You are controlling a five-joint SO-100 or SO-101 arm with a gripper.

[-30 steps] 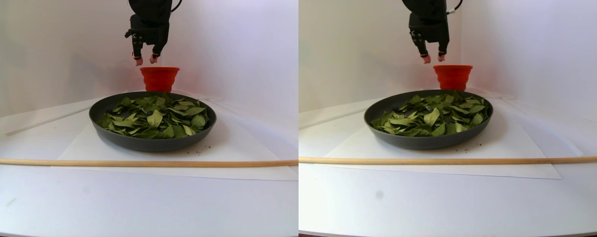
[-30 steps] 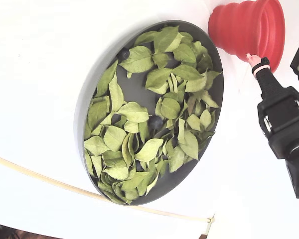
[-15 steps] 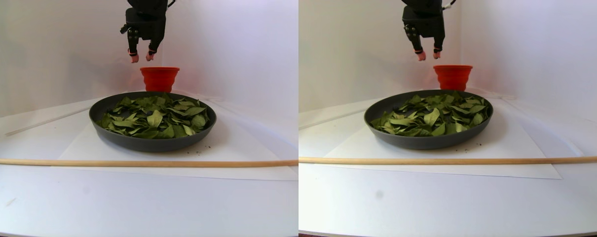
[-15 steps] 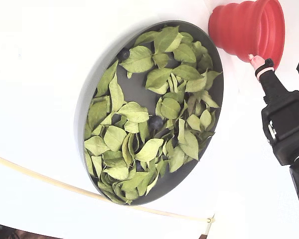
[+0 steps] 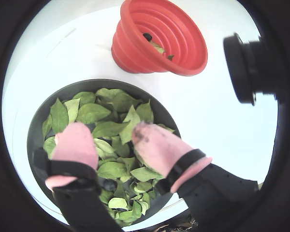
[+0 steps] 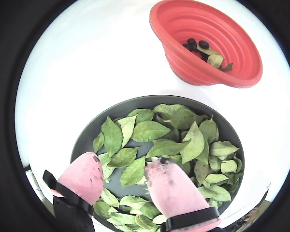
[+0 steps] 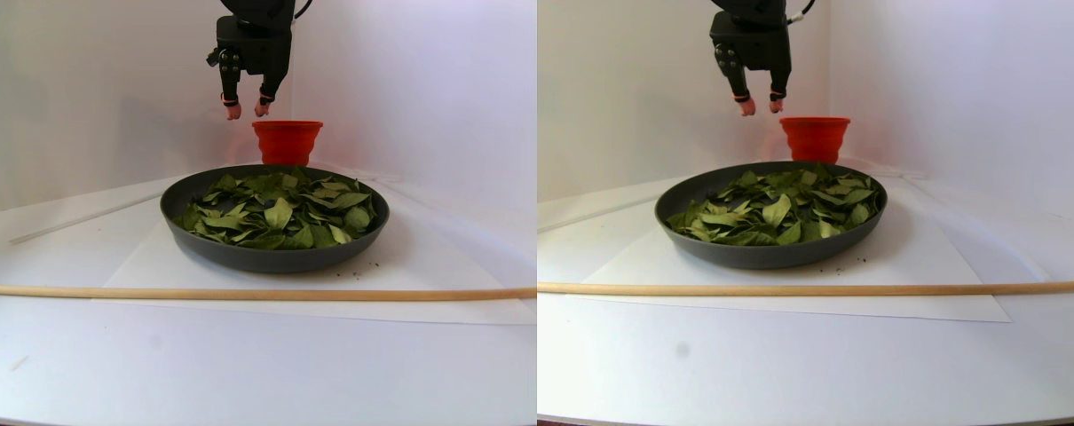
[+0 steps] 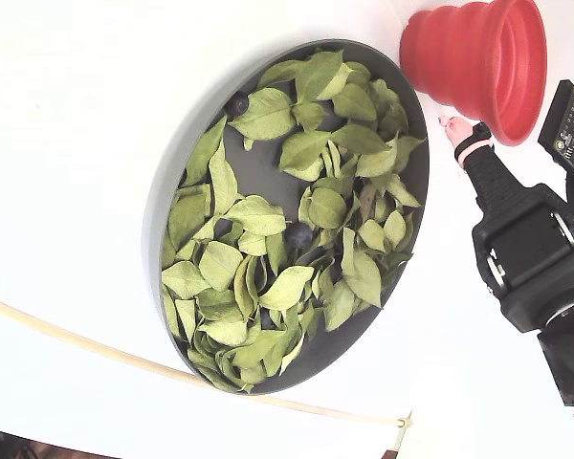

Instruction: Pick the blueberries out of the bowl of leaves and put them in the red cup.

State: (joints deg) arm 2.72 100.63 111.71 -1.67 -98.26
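Leaves, light green, dry and oval, fill the wide shallow dark grey bowl on the white counter; small dark blueberries lie among them, and more sit inside the bright red ribbed collapsible cup just beyond the bowl's rim; the black arm's tool, with pink fingertips, hangs above the bowl's far edge, left of the cup in the stereo pair view, its 2 fingers apart and holding nothing; a thin wooden rod lies across the counter in front.

In the stereo pair view, the red cup stands behind the bowl holding the leaves.
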